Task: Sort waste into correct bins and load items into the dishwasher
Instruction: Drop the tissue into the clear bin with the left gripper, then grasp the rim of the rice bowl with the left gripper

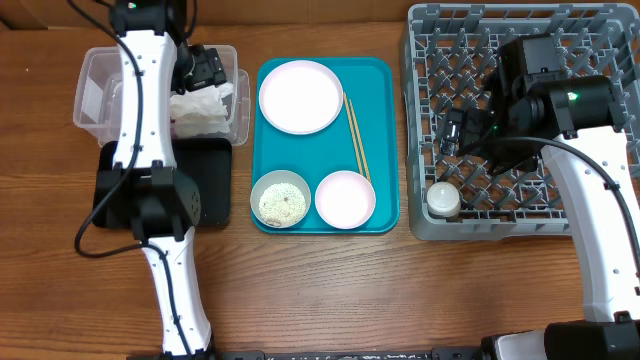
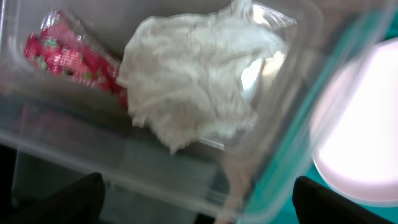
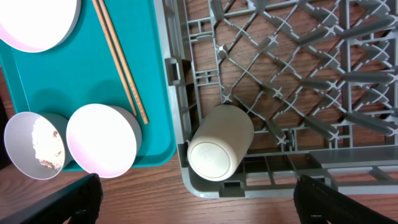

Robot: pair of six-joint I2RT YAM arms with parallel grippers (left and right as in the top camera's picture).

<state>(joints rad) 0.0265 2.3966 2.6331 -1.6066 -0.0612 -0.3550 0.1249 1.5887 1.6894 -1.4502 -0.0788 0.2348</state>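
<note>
Wooden counter, crumpled napkin, crinkly wrapper in clear tub, rounded cup in pegged rack, my left fingers, right fingers spread empty.

Upright pegs crowd the dish rack; the cup blocks its front-left corner. Bare worktop lies open before the teal tray.

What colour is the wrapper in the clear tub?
Red and silver; the wrapper shows best in the left wrist view.

Teal tray, black tray, grey rack — white napkin, red-and-silver wrapper.
</note>
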